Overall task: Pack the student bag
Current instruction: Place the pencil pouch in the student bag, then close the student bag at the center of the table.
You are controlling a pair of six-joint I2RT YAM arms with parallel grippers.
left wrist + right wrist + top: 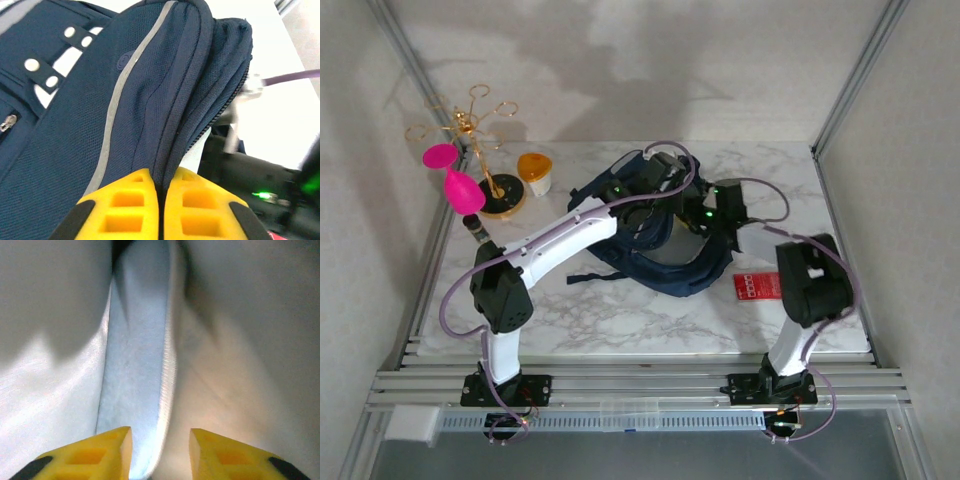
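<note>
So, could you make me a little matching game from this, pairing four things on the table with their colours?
Things:
1. bag
2. goblet
3. flat packet
4. small cup

Colours:
A. red
B. pink
C. navy blue
D. white with an orange top

Pairs: 1-C, 2-B, 3-A, 4-D
</note>
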